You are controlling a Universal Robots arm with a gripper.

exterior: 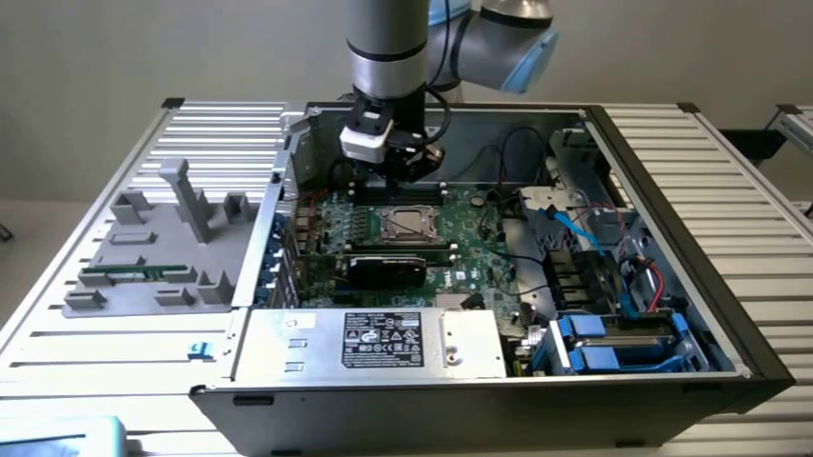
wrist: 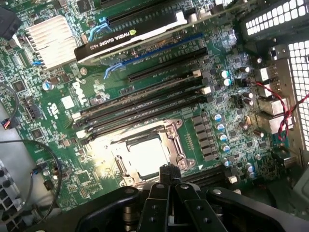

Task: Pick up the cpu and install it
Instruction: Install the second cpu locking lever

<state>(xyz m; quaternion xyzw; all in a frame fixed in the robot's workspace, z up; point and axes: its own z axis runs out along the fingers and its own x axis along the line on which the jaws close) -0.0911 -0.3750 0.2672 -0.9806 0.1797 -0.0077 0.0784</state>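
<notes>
exterior view, arm upright over computer case [exterior: 711,314], fingers [wrist: 161,200] together above cpu [wrist: 147,155] seated in socket

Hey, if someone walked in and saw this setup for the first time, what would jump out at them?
The open computer case on the slatted table, its green motherboard exposed, draws the eye first. The arm's gripper hangs over the board's far side, fingers shut, just above the socket where the cpu sits brightly lit. On the exterior view's left lies a grey parts holder.
</notes>
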